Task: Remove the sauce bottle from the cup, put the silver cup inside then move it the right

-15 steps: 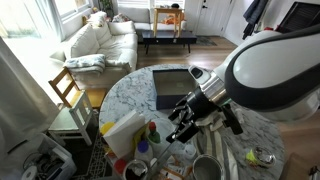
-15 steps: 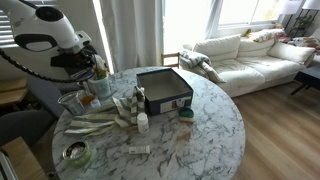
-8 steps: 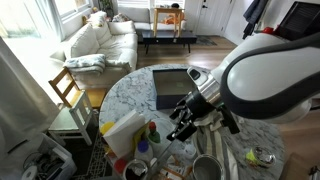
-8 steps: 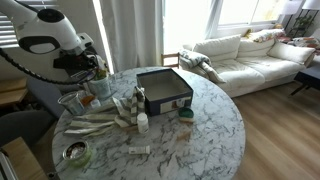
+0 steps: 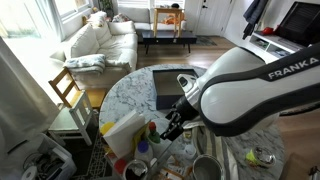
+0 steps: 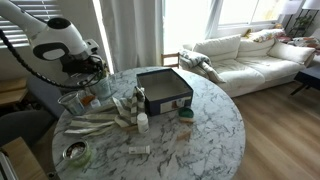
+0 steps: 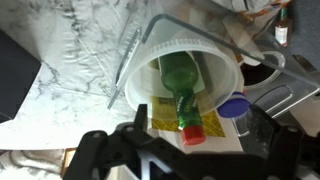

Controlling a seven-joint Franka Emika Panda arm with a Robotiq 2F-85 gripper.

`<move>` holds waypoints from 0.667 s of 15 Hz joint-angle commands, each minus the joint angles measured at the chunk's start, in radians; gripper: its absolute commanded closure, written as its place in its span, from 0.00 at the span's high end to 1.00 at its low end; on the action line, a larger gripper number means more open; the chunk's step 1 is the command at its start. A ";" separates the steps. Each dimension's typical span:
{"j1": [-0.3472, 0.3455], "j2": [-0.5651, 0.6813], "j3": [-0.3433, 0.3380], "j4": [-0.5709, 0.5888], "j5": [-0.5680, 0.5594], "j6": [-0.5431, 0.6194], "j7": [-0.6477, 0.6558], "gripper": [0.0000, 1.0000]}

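Observation:
In the wrist view the white cup (image 7: 150,55) fills the middle, and the sauce bottle (image 7: 180,80) leans in it, green body inside and red cap sticking out over the near rim. My gripper (image 7: 180,150) hangs just above that cap, open, with one dark finger on each side and touching nothing. In an exterior view the gripper (image 5: 170,128) is low over the table's near edge, beside the red cap (image 5: 152,129). The silver cup (image 5: 207,169) stands apart from it; in an exterior view the silver cup (image 6: 70,99) sits just below the arm.
A white-and-yellow slab (image 7: 205,128) and a blue-topped item (image 7: 234,106) lie against the cup. A dark square tray (image 6: 163,90) occupies the table's middle, with a small white bottle (image 6: 143,122) and a round green tin (image 6: 75,153) nearer the edge.
The arm has swung lower and closer to the cup, bringing the gripper over the bottle's cap. The jaws have stayed open and nothing on the table has moved.

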 commanded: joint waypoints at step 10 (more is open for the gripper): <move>0.011 0.118 0.026 0.101 0.043 0.101 0.044 0.84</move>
